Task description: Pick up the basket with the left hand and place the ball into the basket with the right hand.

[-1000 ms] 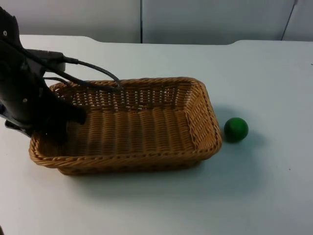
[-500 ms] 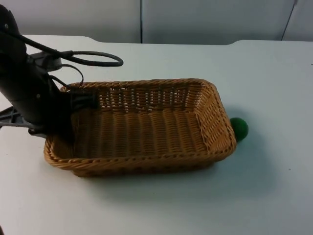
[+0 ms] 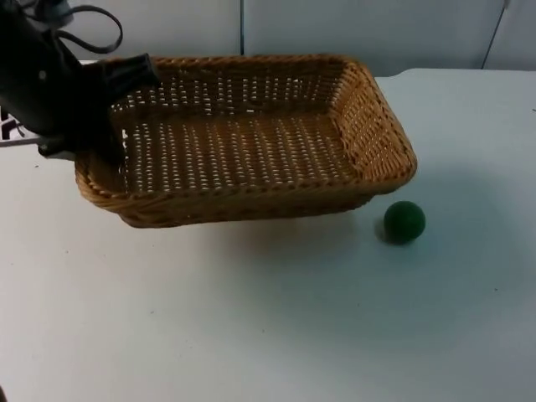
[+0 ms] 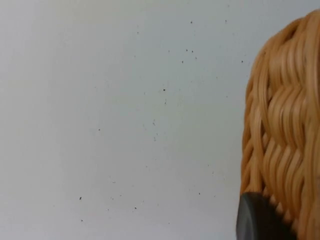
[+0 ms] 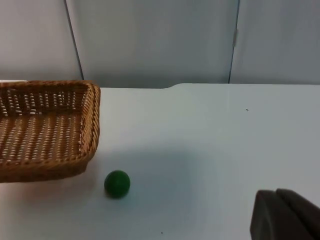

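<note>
The ball (image 3: 404, 222) sits on the white tabletop (image 3: 276, 327) beside the basket (image 3: 251, 142), free for the right claw (image 5: 285, 215), which waits well off; its fingers are shut on nothing. The left claw (image 3: 105, 126) is clamped on the basket's left rim, holding it lifted. Behind runs a grey partition wall (image 5: 150, 40).

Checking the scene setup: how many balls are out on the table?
1. The green ball sits on the white table, near the right end of the basket, which the left gripper holds lifted. The basket floor shows none.
</note>
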Robot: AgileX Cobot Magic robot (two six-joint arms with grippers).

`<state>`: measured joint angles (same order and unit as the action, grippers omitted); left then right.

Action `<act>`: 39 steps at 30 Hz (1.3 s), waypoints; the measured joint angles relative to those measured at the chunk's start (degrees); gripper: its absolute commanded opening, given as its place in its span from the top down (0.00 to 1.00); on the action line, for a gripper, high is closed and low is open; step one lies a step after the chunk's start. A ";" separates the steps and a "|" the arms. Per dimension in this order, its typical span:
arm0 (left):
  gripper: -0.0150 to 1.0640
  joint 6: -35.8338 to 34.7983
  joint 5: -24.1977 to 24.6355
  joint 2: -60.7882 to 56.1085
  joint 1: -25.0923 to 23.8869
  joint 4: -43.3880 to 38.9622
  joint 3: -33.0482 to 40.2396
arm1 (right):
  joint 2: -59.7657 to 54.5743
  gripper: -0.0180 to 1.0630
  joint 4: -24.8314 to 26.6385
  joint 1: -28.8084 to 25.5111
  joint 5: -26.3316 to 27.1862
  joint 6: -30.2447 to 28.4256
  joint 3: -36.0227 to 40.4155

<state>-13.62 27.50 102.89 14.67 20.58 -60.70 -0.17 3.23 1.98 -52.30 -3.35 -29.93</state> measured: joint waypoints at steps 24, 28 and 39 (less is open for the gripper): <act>0.99 -4.17 -5.87 -8.62 -3.01 1.12 14.14 | 0.00 0.99 0.00 0.00 0.00 0.00 0.00; 0.99 -4.03 -5.87 -8.62 -3.01 3.23 14.14 | 0.00 0.99 0.00 0.00 0.00 0.00 0.00; 0.99 -4.03 -5.87 -8.62 -3.01 7.57 14.14 | 0.00 0.99 0.00 0.00 0.00 0.00 0.00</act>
<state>-17.65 21.63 94.27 11.65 28.16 -46.57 -0.17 3.23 1.98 -52.30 -3.35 -29.93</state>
